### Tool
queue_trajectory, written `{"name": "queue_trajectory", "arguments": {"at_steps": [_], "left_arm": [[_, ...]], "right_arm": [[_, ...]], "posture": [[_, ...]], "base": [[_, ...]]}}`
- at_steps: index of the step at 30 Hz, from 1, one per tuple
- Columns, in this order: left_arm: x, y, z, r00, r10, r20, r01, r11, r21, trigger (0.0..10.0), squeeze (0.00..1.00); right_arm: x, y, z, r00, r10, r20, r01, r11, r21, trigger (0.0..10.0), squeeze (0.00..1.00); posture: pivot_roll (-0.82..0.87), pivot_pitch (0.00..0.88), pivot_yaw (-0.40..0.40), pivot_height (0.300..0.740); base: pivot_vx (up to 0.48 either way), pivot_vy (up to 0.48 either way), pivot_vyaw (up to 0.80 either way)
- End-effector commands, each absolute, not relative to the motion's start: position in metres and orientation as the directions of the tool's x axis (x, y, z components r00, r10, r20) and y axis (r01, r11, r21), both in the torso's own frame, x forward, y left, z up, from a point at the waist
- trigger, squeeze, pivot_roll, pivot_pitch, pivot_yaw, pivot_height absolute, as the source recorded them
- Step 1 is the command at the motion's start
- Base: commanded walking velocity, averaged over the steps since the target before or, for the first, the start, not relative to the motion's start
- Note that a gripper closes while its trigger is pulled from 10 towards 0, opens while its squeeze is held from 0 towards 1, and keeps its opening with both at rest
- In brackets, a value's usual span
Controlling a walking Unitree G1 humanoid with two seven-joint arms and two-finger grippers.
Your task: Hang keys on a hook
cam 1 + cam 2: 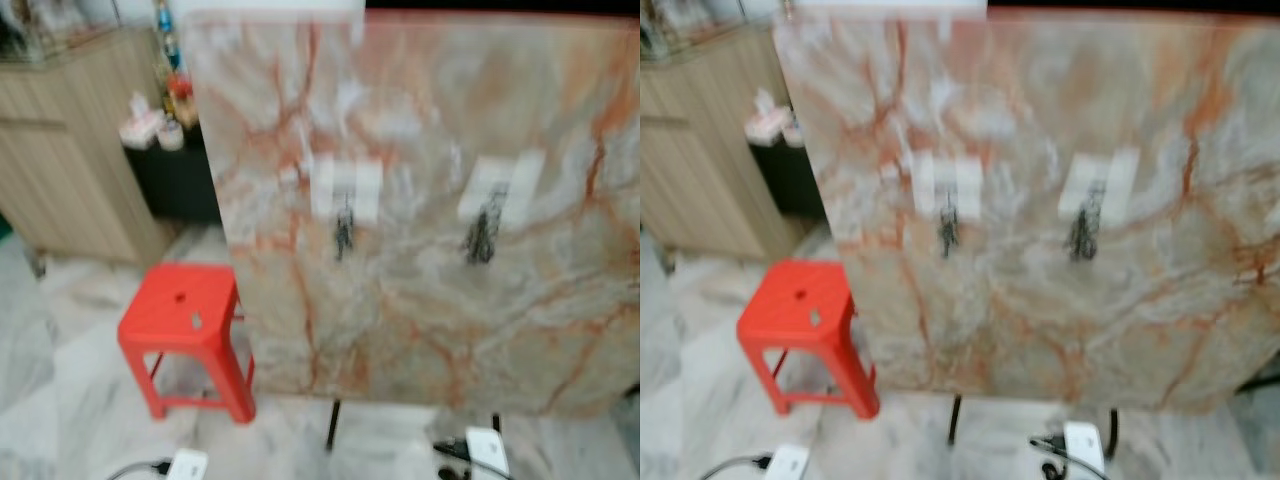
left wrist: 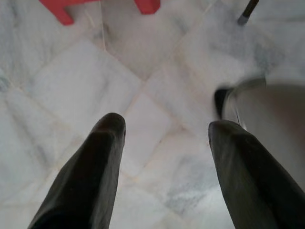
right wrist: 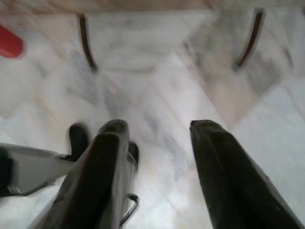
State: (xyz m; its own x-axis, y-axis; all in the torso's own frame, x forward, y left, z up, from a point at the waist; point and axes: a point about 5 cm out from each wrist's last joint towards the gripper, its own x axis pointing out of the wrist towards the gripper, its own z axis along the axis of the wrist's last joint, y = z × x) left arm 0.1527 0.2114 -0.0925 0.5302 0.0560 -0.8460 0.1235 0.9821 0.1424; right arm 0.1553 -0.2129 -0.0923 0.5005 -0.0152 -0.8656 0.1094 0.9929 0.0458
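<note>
Left claw: hangs low over the pale marble-tile floor; its 2 black fingers stand wide apart with nothing between them.
Right claw: also low over the floor, fingers spread, holding nothing.
Robot's own arms: 2 white parts with dark cables show in front of the panel's thin black legs.
Red plastic stool: stands just beside the panel's left edge.
Marble-patterned upright panel with orange veins: carries 2 white adhesive hook pads, well apart.
Dark bunches of keys: 1 appears to hang from each pad; blur hides detail.
Handling: keys are likely light, rigid metal, loose and prone to swing; judged best pinched at the ring.
Wooden cabinet: stands far left, behind the stool.
</note>
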Motion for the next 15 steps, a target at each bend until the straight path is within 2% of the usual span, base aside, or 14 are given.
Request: {"name": "queue_trajectory", "arguments": {"at_steps": [1,15], "left_arm": [[0.1515,0.2191,-0.0916,0.524,0.076,-0.849,0.117,0.98,0.16,10.0,0.0],[0.1493,0.2195,-0.0923,0.519,0.077,-0.851,0.109,0.982,0.156,10.0,0.0]], "right_arm": [[0.1629,-0.2069,-0.0902,0.522,-0.004,-0.853,0.12,0.99,0.069,10.0,0.0],[0.1625,-0.2071,-0.0904,0.525,-0.013,-0.851,0.142,0.987,0.073,10.0,0.0]], "posture": [[0.04,0.0,-0.024,0.713],[0.04,0.0,-0.024,0.713]], "base": [[0.0,0.48,0.0],[0.0,0.48,0.0]]}}
